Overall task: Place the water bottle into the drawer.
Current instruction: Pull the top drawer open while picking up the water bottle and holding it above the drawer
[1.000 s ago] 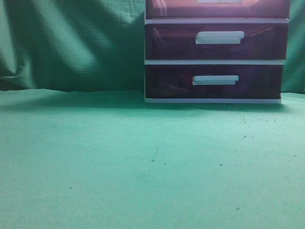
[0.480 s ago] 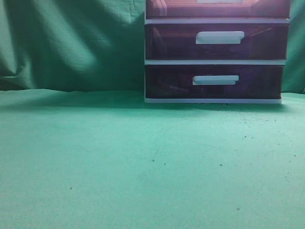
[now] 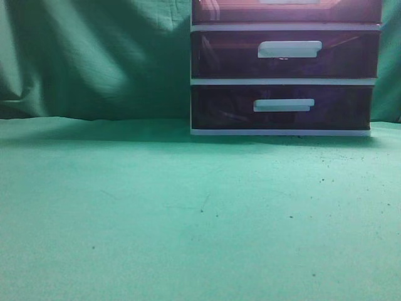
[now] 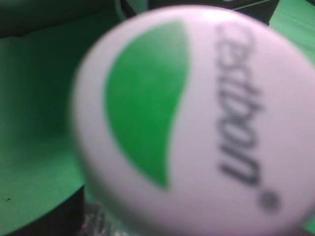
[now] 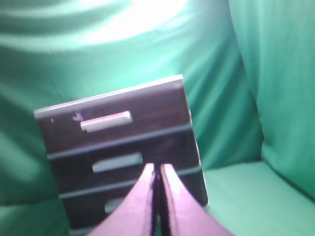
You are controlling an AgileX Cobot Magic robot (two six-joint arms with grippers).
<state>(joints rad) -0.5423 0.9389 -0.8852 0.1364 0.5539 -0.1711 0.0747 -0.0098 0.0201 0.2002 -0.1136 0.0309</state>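
Note:
The water bottle's white cap [image 4: 197,123], with a green leaf mark and dark lettering, fills the left wrist view, blurred and very close. Clear crinkled plastic shows just below it. My left gripper is hidden behind the bottle, apart from one dark finger [image 4: 44,219] at the lower left, and appears shut on it. The drawer [image 5: 147,110], topmost in the white-framed unit, looks shut, and its white handle [image 5: 106,121] faces my right gripper [image 5: 157,168]. That gripper is shut and empty, some way in front of the unit. In the exterior view only the drawer's lower strip [image 3: 238,11] shows, and no gripper is in view there.
The drawer unit [image 3: 191,81] stands at the back right on green cloth [image 3: 188,213], with two darker purple drawers [image 3: 225,56] below the top one. A green cloth backdrop [image 3: 94,56] hangs behind and to the sides.

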